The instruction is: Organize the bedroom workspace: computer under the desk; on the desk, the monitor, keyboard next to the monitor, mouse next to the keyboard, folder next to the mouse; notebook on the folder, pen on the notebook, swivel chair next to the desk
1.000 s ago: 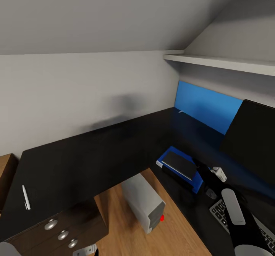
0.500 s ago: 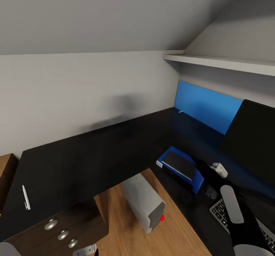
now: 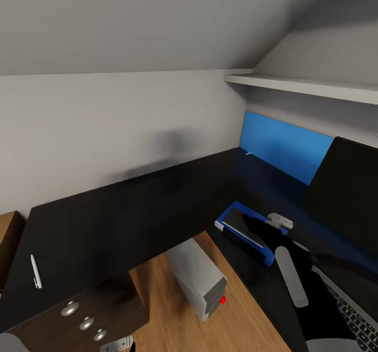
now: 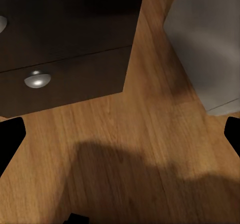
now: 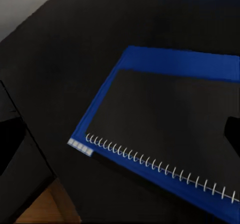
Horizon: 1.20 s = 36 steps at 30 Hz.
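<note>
On black worktop [image 3: 131, 210]: black spiral notebook [image 3: 247, 225] atop blue folder [image 3: 270, 257]; right gripper [image 3: 262, 228], jaws open, empty, now hovering above; white pen [image 3: 35, 271] far off.

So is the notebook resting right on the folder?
Touching. In the right wrist view the notebook lies flat on the blue folder, no gap at its spiral edge.

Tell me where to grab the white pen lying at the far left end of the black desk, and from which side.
Grip the slim white pen at mid-barrel, coming straight down from above. It lies flat on the black desk, its length running roughly toward the wall, so the fingers should close across its narrow width. Bare desktop surrounds it. The left arm looks the nearer one.
</note>
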### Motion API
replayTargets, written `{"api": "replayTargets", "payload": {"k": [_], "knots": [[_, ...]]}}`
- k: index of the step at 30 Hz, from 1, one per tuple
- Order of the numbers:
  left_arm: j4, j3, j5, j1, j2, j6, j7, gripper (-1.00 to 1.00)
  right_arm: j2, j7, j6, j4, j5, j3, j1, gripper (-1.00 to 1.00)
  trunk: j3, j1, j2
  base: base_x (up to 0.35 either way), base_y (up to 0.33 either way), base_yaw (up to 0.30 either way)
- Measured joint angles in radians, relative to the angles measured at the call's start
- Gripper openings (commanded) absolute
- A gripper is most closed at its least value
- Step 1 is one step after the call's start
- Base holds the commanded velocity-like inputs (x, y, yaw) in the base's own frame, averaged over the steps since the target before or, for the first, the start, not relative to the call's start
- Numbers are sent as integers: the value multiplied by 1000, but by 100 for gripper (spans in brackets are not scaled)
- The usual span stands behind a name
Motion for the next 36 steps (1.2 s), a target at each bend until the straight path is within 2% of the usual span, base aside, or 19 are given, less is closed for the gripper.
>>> {"api": "replayTargets", "payload": {"k": [2,7,15,24,36], "knots": [[0,0,0,0,0,0,0,100,2,-11,3,-5,5,22,1,100,0,0,0,0,0,0],[0,0,0,0,0,0,0,100,5,-17,9,-9,6,39,7,100,0,0,0,0,0,0],[0,0,0,0,0,0,0,100,7,-20,11,-16,-44,45,11,100,0,0,0,0,0,46],[0,1,0,0,0,0,0,100,8,-19,9,-18,-67,59,12,100,0,0,0,0,0,229],[0,1,0,0,0,0,0,100,8,-19,3,-17,-69,76,12,100,0,0,0,0,0,277]]}}
